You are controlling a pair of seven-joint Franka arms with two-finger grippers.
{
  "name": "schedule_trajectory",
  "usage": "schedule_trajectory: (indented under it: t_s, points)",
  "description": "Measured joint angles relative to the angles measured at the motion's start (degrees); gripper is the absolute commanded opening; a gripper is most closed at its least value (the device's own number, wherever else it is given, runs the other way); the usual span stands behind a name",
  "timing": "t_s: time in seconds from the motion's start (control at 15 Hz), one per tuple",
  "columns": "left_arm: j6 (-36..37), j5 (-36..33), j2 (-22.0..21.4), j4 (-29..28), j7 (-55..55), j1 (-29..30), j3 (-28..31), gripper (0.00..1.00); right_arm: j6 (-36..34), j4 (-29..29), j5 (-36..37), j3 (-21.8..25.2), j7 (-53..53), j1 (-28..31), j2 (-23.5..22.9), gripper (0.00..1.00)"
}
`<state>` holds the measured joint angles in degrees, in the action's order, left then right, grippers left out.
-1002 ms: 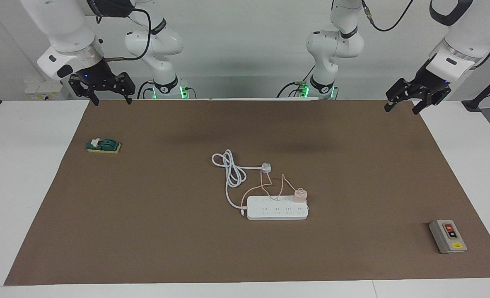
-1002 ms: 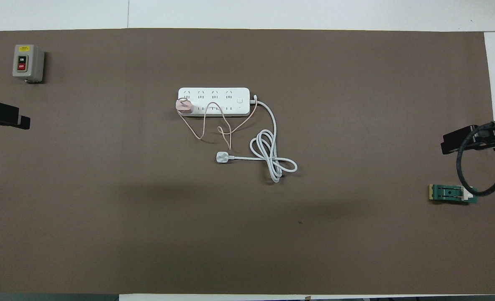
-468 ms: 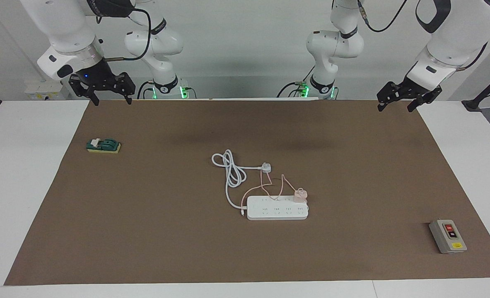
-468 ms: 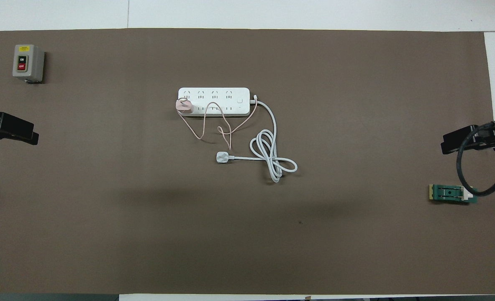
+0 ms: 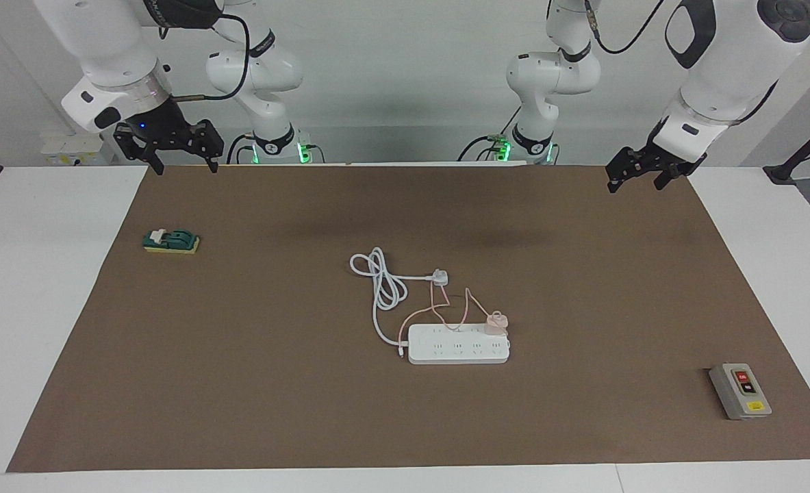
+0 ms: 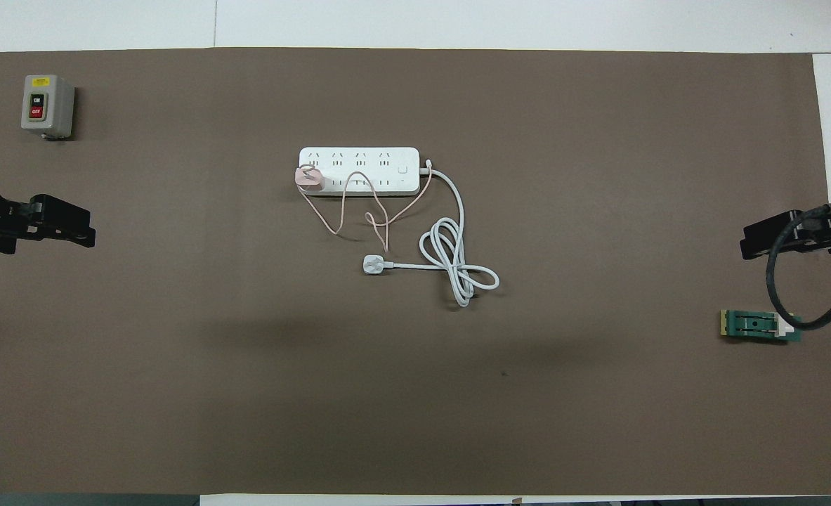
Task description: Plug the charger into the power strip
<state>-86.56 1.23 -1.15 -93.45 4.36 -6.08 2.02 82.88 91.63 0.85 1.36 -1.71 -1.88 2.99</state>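
You've got the charger (image 5: 496, 322) seemingly resting on the power strip (image 5: 458, 351) mid-desk (image 5: 240, 383), cables (image 5: 384, 284) beside it. Left gripper (image 5: 636, 174) hovers at the mat edge, fingers spread; right gripper (image 5: 180, 163) waits, released.

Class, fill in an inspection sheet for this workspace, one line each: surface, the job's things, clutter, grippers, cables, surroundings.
Surface: brown mat on a white table.
Job's things: small pale-pink cube charger rests on the long flat white power strip, at its end toward the left arm; whether it is seated in a socket cannot be told.
Clutter: grey box with red and black buttons; green block on a yellow base.
Grippers: left gripper raised over the mat's left edge, empty; right gripper open, empty, waiting over the mat's right edge.
Cables: thin pink cable looped beside the strip; thick white cord coiled, ending in a white plug.
Surroundings: pale wall; more white robot arms with green lights.
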Motion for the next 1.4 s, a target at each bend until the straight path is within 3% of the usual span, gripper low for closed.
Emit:
schedule_trajectory:
  t_s: [1.4]
  points:
    - [-3.9, 0.0, -0.1, -1.6, -5.5, 1.4, -1.3, 1.00, 0.0, 0.2, 0.0, 0.0, 0.0, 0.0, 0.0, 1.00]
